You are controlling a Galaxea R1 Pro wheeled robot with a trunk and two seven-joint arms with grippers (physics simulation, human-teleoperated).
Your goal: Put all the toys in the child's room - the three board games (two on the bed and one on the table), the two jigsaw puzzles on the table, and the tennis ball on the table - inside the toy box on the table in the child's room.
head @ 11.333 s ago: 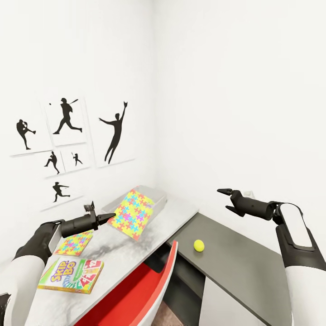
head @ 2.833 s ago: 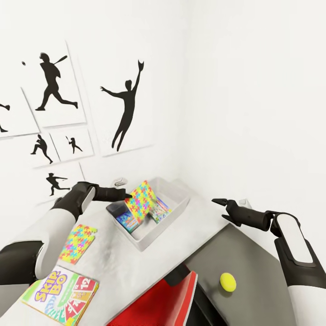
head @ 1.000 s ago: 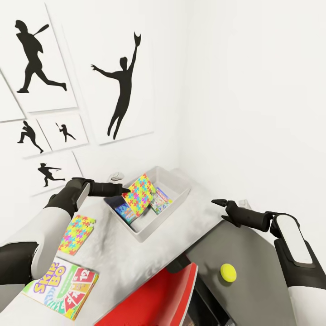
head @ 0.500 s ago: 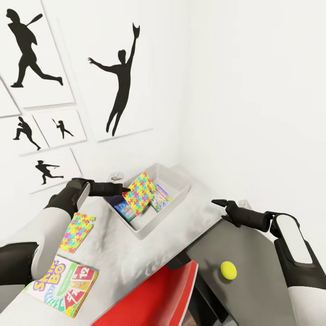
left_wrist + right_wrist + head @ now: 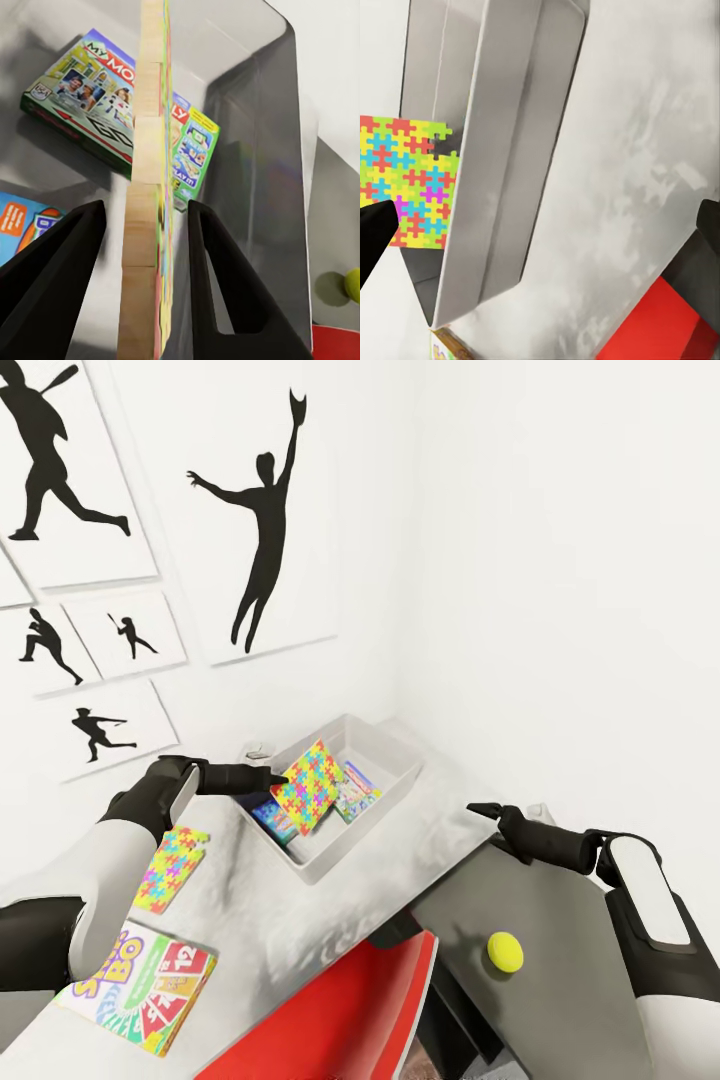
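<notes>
Here the left gripper [image 5: 272, 781] pinches a jigsaw puzzle [image 5: 310, 785] edge-up over the toy box [image 5: 385, 800] — right gripper's [image 5: 487, 820] jaws spread.

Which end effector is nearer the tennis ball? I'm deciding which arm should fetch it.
Right. The right end effector hangs open just above and beyond the tennis ball; the left end effector holds a puzzle over the toy box.

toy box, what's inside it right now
Inside the toy box: a Monopoly box and a blue game box, with the held jigsaw puzzle partly covering both.
</notes>
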